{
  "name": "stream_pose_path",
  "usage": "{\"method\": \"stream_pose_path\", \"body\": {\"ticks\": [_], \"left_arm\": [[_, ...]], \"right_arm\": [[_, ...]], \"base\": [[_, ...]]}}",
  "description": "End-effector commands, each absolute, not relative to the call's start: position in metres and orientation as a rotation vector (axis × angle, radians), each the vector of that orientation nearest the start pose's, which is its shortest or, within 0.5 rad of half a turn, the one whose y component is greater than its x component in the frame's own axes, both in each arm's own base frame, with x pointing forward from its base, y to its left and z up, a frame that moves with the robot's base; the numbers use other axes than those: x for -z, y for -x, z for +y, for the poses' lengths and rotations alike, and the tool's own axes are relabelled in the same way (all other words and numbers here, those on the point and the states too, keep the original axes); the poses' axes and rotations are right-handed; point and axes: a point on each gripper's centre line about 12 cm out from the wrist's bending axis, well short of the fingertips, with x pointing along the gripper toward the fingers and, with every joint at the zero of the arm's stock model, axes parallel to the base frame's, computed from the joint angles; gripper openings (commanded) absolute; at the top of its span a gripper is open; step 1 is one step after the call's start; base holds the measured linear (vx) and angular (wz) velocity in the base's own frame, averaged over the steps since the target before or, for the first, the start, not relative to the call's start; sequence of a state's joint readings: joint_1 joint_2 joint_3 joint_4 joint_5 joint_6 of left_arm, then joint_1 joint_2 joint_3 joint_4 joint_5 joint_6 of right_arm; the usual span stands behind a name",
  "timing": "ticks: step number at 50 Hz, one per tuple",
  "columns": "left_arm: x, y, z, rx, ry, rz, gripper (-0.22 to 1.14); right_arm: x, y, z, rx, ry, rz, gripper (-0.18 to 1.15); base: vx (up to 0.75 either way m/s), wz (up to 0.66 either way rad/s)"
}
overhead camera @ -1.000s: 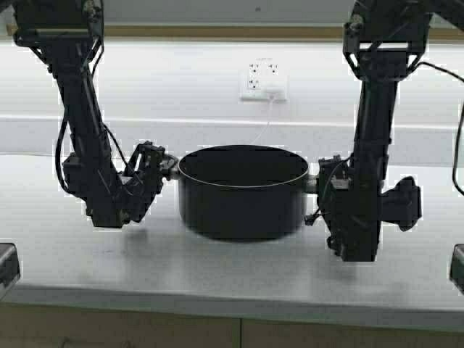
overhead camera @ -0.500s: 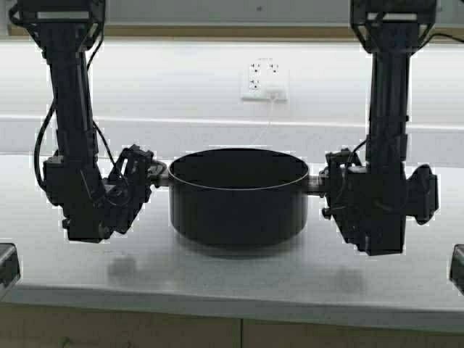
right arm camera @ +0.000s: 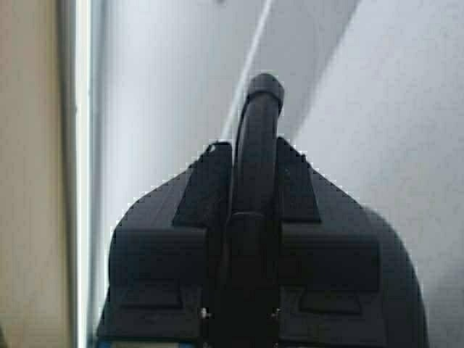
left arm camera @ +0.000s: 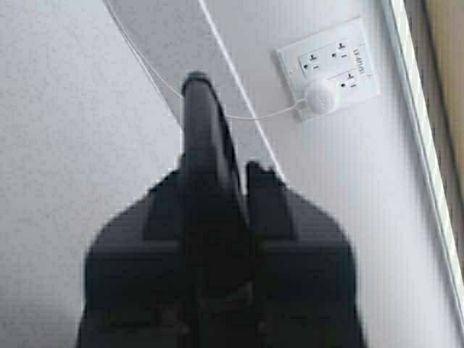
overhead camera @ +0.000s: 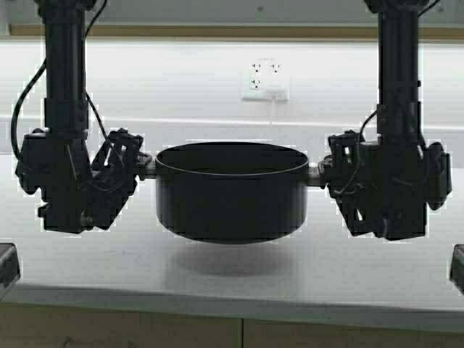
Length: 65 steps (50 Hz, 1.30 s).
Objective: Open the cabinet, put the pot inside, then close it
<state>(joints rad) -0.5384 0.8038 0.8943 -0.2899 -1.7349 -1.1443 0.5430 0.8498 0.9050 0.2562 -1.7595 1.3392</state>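
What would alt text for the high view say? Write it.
A wide black round pot hangs above a pale countertop, held by its side handles between the left gripper and right gripper; a white wall outlet sits behind.

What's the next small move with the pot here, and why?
Probably keep raising it, level. The left gripper and right gripper each clamp a side handle of the pot, which hangs clear of the counter above its shadow. No shelf for the pot shows yet, so more height seems needed.

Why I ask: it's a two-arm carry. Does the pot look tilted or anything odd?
Nothing stands out. The pot hangs level above the counter, the left pincer and right pincer shut on its side handles.
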Motion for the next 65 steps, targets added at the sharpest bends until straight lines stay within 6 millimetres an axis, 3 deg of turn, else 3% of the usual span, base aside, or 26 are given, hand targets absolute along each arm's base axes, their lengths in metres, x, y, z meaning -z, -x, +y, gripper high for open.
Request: {"method": "stream_pose_path", "body": {"ticks": [1,14,28,65], "left_arm": [[-0.037,-0.274,-0.17,0.384,1.065,0.092,0.02],[-0.08,-0.252,-0.17,0.45,1.09,0.056,0.02],[-0.126,-0.231,-0.153,0.492,1.044,-0.03,0.02],[-0.184,-0.211,-0.146,0.566,1.128,-0.111,0.04]], "right_arm": [[-0.023,-0.264,0.164,-0.38,-1.26,0.195,0.08],[-0.068,-0.236,0.158,-0.435,-1.265,0.175,0.08],[-0.101,-0.225,0.157,-0.495,-1.263,0.114,0.08],[-0.165,-0.208,0.162,-0.579,-1.354,0.029,0.08]], "base": [[0.0,0.0],[0.0,0.0],[0.0,0.01],[0.0,0.0]]}}
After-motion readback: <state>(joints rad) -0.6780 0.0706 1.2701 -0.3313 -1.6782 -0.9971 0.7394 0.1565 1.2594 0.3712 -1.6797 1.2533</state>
